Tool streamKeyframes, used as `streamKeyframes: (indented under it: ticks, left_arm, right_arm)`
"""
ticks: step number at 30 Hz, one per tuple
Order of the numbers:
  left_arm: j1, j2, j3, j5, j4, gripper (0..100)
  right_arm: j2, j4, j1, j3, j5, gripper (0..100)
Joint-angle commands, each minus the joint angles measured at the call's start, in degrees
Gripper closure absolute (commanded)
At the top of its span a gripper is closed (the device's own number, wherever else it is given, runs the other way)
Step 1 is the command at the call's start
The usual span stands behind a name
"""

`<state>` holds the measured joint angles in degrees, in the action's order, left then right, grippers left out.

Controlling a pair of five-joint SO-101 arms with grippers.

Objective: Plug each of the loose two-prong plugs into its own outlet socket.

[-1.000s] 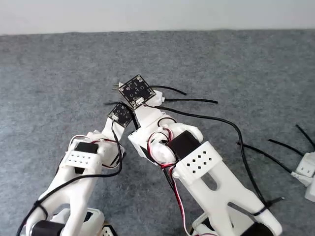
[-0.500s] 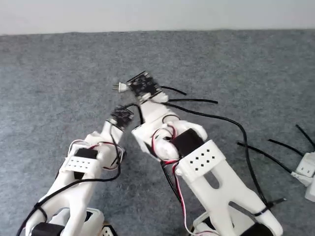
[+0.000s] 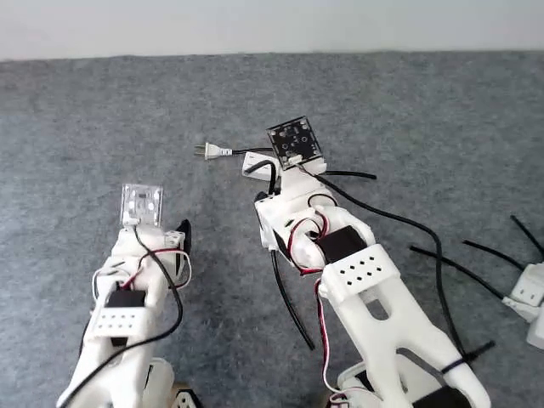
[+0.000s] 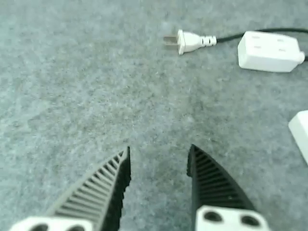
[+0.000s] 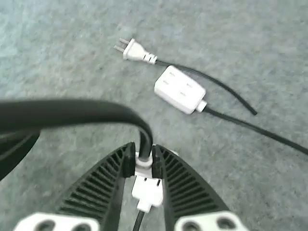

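Grey carpet [image 3: 85,127]. Pre-insertion, seemingly: right gripper [image 5: 143,149] is clamping white plug [image 5: 144,190], left gripper [image 4: 159,149] hanging apart; next probably aligning it with outlet socket [image 5: 180,89].

On the worktop [image 3: 76,127], a loose plug [image 3: 209,150] lies just left of an outlet socket block [image 4: 269,44]. In front of the block, the right gripper [image 5: 142,150] has a second plug [image 5: 144,188] between its jaws. The left gripper [image 4: 159,166] hangs well apart, nearer and leftward. Another socket block [image 3: 527,293] lies far right.
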<state>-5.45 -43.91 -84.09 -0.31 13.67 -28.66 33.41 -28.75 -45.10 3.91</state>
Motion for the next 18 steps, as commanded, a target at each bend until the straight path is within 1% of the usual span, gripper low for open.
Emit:
streamKeyframes:
  ticks: [1, 5, 8, 18]
  left_arm:
    - [-0.26, -8.09, -2.68, 0.79, -2.29, 82]
    - [-0.53, -12.31, -4.79, 0.88, -2.11, 82]
    - [-2.2, -13.89, -5.32, 0.97, -2.11, 82]
    - [-2.37, -14.15, -5.32, 0.97, -2.11, 82]
  right_arm:
    - [2.33, -4.0, 0.66, 0.7, 0.62, 99.1]
    - [9.1, -5.85, 1.1, 3.43, 0.88, 99.1]
    - [12.26, -7.78, 1.63, 4.75, 1.49, 99.1]
    - [13.67, -11.12, 3.38, 5.01, 1.85, 99.1]
